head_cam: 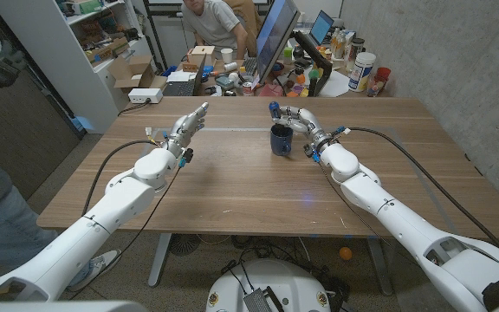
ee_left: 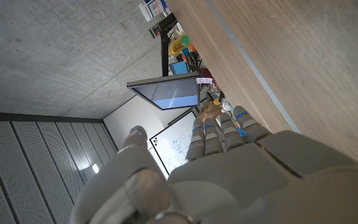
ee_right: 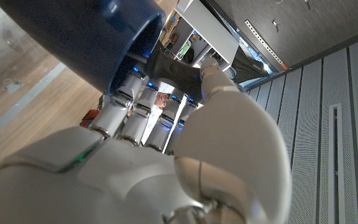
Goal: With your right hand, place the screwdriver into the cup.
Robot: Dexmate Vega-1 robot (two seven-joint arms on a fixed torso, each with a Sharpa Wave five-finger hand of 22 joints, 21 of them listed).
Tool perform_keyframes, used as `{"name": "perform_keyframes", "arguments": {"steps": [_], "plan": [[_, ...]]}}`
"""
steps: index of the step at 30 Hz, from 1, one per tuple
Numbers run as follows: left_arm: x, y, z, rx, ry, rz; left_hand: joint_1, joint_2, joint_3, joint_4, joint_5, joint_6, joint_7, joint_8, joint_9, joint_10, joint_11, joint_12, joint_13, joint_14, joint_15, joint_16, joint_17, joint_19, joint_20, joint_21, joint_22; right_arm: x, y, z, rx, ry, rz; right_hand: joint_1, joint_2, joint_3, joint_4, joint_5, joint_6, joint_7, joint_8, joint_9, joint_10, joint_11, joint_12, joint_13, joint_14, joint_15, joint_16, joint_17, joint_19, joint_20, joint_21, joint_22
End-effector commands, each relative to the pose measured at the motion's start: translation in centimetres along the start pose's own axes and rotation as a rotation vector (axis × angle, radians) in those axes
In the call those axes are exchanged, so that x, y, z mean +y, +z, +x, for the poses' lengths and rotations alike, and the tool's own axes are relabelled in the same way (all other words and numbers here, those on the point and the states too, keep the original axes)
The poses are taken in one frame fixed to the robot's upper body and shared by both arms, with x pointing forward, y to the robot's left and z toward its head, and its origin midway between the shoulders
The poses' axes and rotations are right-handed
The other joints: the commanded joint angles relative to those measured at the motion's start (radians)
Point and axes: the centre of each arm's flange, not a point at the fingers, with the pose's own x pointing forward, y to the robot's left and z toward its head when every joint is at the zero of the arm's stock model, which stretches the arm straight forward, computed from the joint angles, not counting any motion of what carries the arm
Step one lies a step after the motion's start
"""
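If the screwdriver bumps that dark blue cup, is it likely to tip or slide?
The dark blue cup stands upright on the smooth wooden table, so a low nudge would probably slide it. It looks squat and rigid, so tipping seems unlikely unless struck near the rim. The right hand holds the black-handled screwdriver at its mouth, so contact there is plausible.

Right hand (head_cam: 302,121) raised, fingers curled, gripping. Left hand (head_cam: 184,128) idle, fingers extended, apart.

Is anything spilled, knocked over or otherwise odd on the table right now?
Nothing stands out. The dark blue cup stands upright on the wooden table, no spill around it. The right hand holds the screwdriver at the cup's rim, shaft entering it.
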Motion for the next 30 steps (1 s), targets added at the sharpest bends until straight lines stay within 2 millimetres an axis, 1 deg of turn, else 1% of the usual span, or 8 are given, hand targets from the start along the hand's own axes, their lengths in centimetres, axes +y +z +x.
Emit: {"name": "perform_keyframes", "arguments": {"steps": [1, 4, 6, 10, 14, 21, 27, 30], "plan": [[-0.3, -0.1, 0.2, 0.003, -0.009, 0.000, 0.001, 0.007, 0.002, -0.006, -0.005, 0.010, -0.001, 0.001, 0.003, 0.009, -0.001, -0.002, 0.004, 0.002, 0.008, -0.002, 0.003, 0.002, 0.000, -0.006, 0.005, -0.3, -0.4, -0.4, -0.016, 0.028, 0.023, -0.072, -0.007, -0.006, 0.007, 0.007, -0.034, 0.003, -0.019, 0.003, -0.047, 0.016, -0.007, 0.008, -0.037, 0.018, -0.010, 0.005, -0.023, 0.015, -0.006, 0.004], [-0.3, -0.1, 0.3, 0.001, -0.010, -0.001, 0.001, 0.008, 0.002, -0.006, -0.006, 0.013, -0.001, 0.002, 0.003, 0.010, 0.000, -0.002, 0.004, 0.002, 0.009, -0.002, 0.003, 0.002, 0.000, -0.007, 0.005, -0.4, -0.5, -0.4, -0.032, 0.039, 0.029, -0.103, -0.024, -0.011, 0.011, 0.010, -0.087, 0.005, -0.045, 0.005, -0.099, 0.039, -0.010, 0.014, -0.079, 0.038, -0.017, 0.005, -0.041, 0.035, -0.009, 0.004], [-0.4, -0.1, 0.3, 0.001, -0.011, -0.002, 0.001, 0.008, 0.002, -0.007, -0.006, 0.013, -0.001, 0.002, 0.003, 0.010, 0.000, -0.002, 0.004, 0.002, 0.009, -0.002, 0.003, 0.002, 0.000, -0.007, 0.005, -0.4, -0.5, -0.4, -0.046, 0.048, 0.039, -0.124, -0.036, -0.016, 0.013, 0.012, -0.119, 0.007, -0.061, 0.007, -0.126, 0.048, -0.009, 0.017, -0.109, 0.054, -0.020, 0.004, -0.055, 0.056, -0.012, 0.004], [-0.4, -0.1, 0.4, 0.001, -0.012, -0.003, 0.001, 0.008, 0.003, -0.007, -0.006, 0.015, 0.000, 0.002, 0.003, 0.012, 0.000, -0.002, 0.004, 0.003, 0.008, -0.002, 0.003, 0.003, 0.000, -0.008, 0.005, -0.5, -0.5, -0.5, -0.077, 0.057, 0.044, -0.152, -0.049, -0.021, 0.017, 0.016, -0.159, 0.011, -0.080, 0.009, -0.159, 0.061, -0.008, 0.020, -0.145, 0.062, -0.022, 0.002, -0.077, 0.078, -0.015, 0.004], [-0.5, -0.2, 0.5, 0.001, -0.015, -0.004, 0.001, 0.008, 0.003, -0.008, -0.006, 0.016, -0.001, 0.002, 0.004, 0.014, 0.004, -0.001, 0.004, 0.004, 0.008, -0.001, 0.003, 0.003, 0.000, -0.009, 0.005, -0.5, -0.3, -0.6, -0.102, 0.049, 0.037, -0.158, -0.050, -0.022, 0.019, 0.017, -0.159, 0.010, -0.081, 0.010, -0.161, 0.061, -0.007, 0.021, -0.147, 0.062, -0.021, 0.002, -0.079, 0.081, -0.016, 0.004], [-0.7, -0.1, 0.9, -0.005, -0.022, -0.006, 0.001, 0.009, 0.003, -0.009, -0.006, 0.019, 0.000, 0.002, 0.004, 0.014, 0.000, -0.001, 0.004, 0.005, 0.006, -0.001, 0.003, 0.004, 0.000, -0.011, 0.006, -0.6, 0.5, -0.9, -0.145, 0.053, 0.017, -0.173, -0.049, -0.024, 0.025, 0.019, -0.155, 0.008, -0.080, 0.011, -0.160, 0.047, -0.002, 0.023, -0.149, 0.056, -0.016, 0.003, -0.085, 0.081, -0.015, 0.005], [-0.8, -0.1, 1.2, -0.010, -0.031, -0.008, 0.000, 0.009, 0.003, -0.010, -0.006, 0.023, 0.000, 0.004, 0.004, 0.014, 0.000, -0.001, 0.004, 0.005, 0.006, -0.001, 0.003, 0.004, 0.000, -0.012, 0.006, -0.7, 1.0, -1.3, -0.156, 0.055, 0.008, -0.193, -0.056, -0.027, 0.028, 0.022, -0.172, 0.006, -0.089, 0.013, -0.178, 0.055, -0.001, 0.025, -0.176, 0.068, -0.019, -0.001, -0.099, 0.108, -0.017, 0.004], [-0.8, -0.1, 1.3, -0.013, -0.035, -0.008, 0.000, 0.009, 0.003, -0.010, -0.006, 0.024, 0.000, 0.004, 0.004, 0.016, 0.000, -0.001, 0.004, 0.006, 0.007, -0.001, 0.003, 0.004, 0.000, -0.012, 0.006, -0.7, 1.3, -1.5, -0.164, 0.052, 0.004, -0.199, -0.057, -0.027, 0.029, 0.023, -0.176, 0.006, -0.091, 0.013, -0.180, 0.062, 0.000, 0.026, -0.183, 0.071, -0.020, -0.002, -0.102, 0.112, -0.017, 0.004]]}}
